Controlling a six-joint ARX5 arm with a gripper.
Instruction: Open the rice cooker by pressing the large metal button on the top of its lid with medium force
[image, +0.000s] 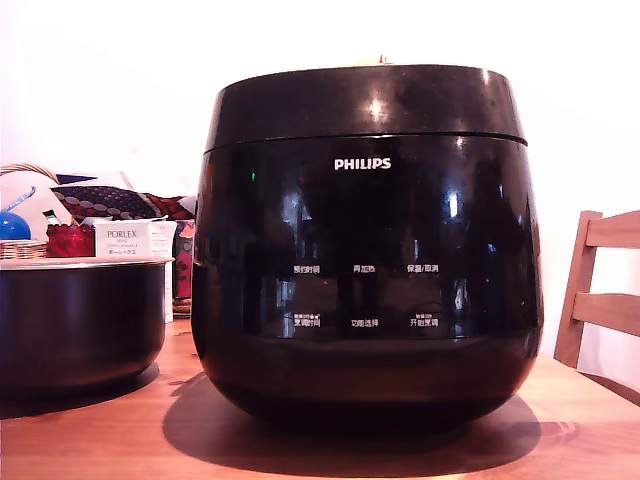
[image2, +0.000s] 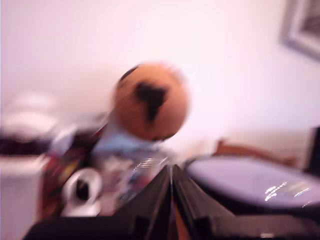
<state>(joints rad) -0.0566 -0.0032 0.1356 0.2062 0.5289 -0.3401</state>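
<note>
Wrist view motion-blurred throughout; gripper (image2: 171, 200) jaw state unreadable. Exterior view: button (image: 368, 62) edge-on only, dark bowl (image: 75, 320) and wooden chair (image: 603, 290) cropped.

Open air above the lid (image: 365, 100) and its button (image: 372, 62), nothing overhead. On the exterior view's left, a dark bowl (image: 80, 320) stands near the rice cooker (image: 365, 290); a wooden chair (image: 600, 290) stands right.

A home, most likely a dining corner: a wooden table (image: 90, 440) with a wooden chair (image: 600, 290) beside it. A wicker basket (image: 25, 210), patterned fabric (image: 110, 200) and small boxes (image: 125, 240) crowd the back against a plain white wall (image: 100, 80)
</note>
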